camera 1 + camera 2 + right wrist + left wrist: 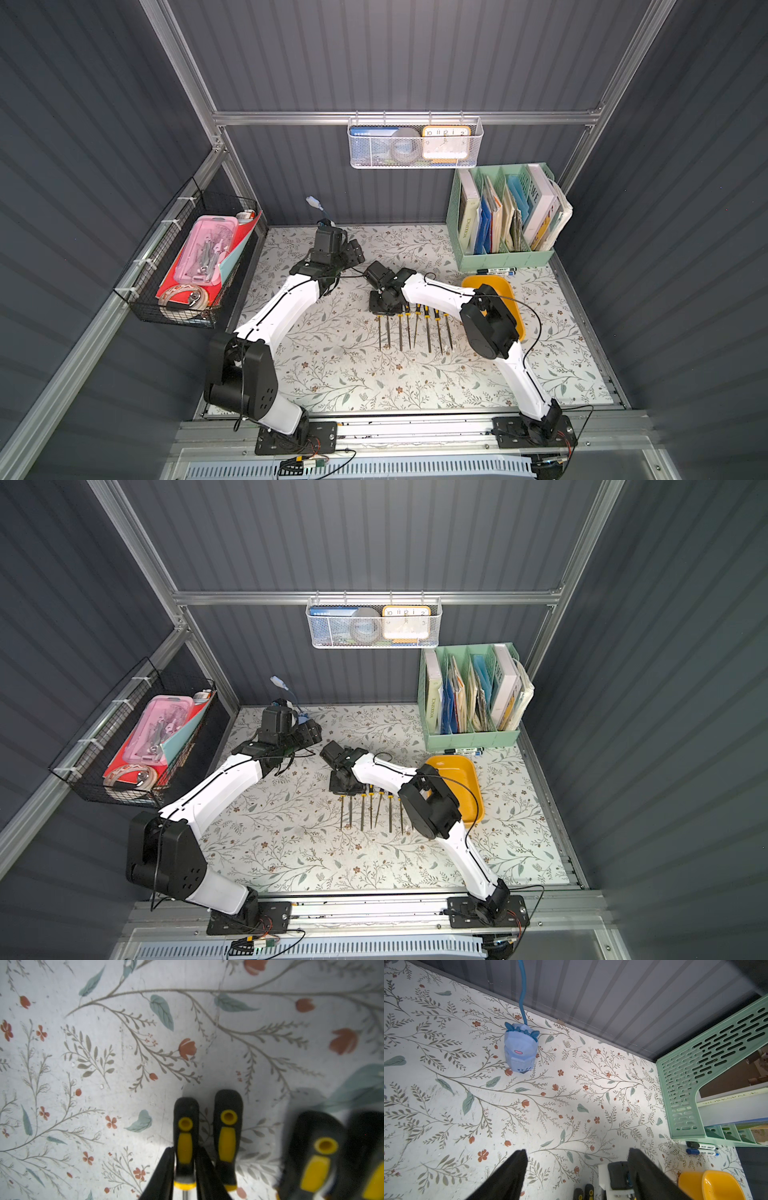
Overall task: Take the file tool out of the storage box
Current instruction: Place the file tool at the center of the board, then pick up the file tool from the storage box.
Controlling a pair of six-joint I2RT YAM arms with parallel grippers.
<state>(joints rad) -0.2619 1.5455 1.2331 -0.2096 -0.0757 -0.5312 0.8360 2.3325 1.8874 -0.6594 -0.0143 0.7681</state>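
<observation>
The right pincer (185,1150) is closed around 1 file (185,1118) on the desk (83,1088); open wide, then lift straight up.

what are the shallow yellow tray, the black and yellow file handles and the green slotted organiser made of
mustard-yellow shallow tray: likely moulded plastic, smooth and glossy, with rounded corners. black-and-yellow file handles: seemingly matte rubbery plastic with yellow inserts; their thin grey shafts look metallic. mint-green slotted organiser: matte moulded plastic, judging by its uniform slots.
</observation>
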